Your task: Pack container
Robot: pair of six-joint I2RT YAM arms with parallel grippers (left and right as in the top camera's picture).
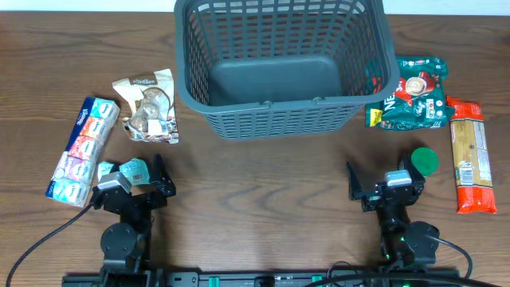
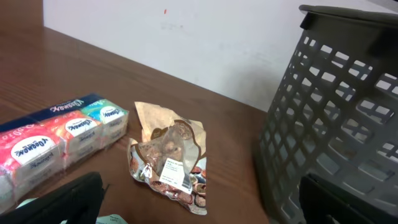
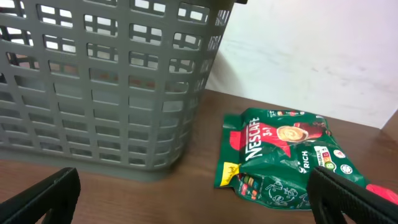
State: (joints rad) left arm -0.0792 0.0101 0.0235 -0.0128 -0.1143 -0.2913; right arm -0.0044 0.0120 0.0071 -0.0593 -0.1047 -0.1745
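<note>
Basket (image 1: 279,119) is sitting on wooden table (image 1: 263,191), white wall (image 2: 217,37) behind; left gripper (image 1: 130,177) and right gripper (image 1: 382,179) are resting wide open, gripping nothing.

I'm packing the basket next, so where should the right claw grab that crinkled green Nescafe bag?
Probably pinch the crinkled green foil Nescafe bag across its crumpled middle, coming straight down with the right claw: it lies flat, label up, with no upright edge to catch.
</note>
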